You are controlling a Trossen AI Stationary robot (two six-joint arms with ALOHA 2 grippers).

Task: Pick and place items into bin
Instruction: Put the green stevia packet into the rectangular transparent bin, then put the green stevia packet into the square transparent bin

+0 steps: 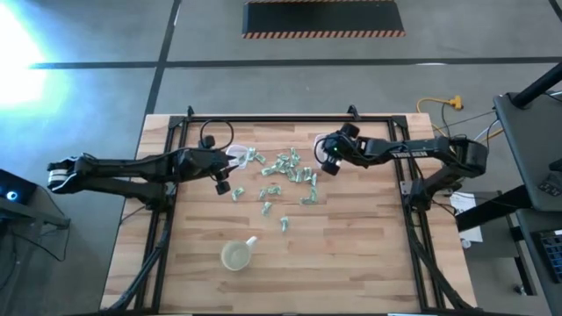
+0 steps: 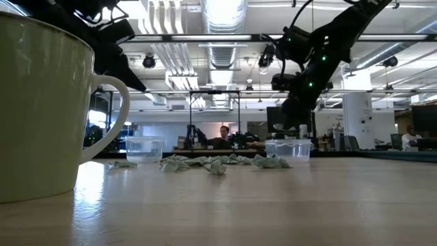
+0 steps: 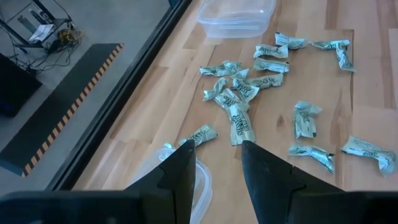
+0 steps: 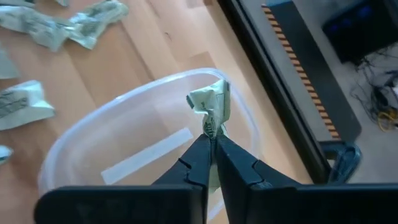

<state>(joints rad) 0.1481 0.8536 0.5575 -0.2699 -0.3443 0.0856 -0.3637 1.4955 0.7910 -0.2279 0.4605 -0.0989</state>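
Observation:
Several tiny pale green packets (image 1: 285, 171) lie scattered on the middle of the wooden table (image 1: 351, 254). My right gripper (image 4: 211, 140) is shut on one packet (image 4: 211, 102) over a clear bin (image 4: 93, 127) toward the table's far right. My left gripper (image 3: 217, 149) hangs open at the far left of the scatter, above a second clear bin (image 3: 202, 183), with nothing between its fingers. One packet (image 3: 200, 134) lies just beyond its fingertips. My right gripper pinches the packet's lower end (image 4: 214, 129) between its two fingertips. The fingers slant down from the table's right side. The crumpled packet sticks out beyond the fingertips, lifted clear over the bin's open top.
A yellowish cup with a handle (image 1: 237, 254) stands toward the near edge, left of centre. It fills the left of the low view (image 2: 41, 102). Black frame rails (image 1: 413, 219) run along the table's left and right sides. Bare wood lies near right.

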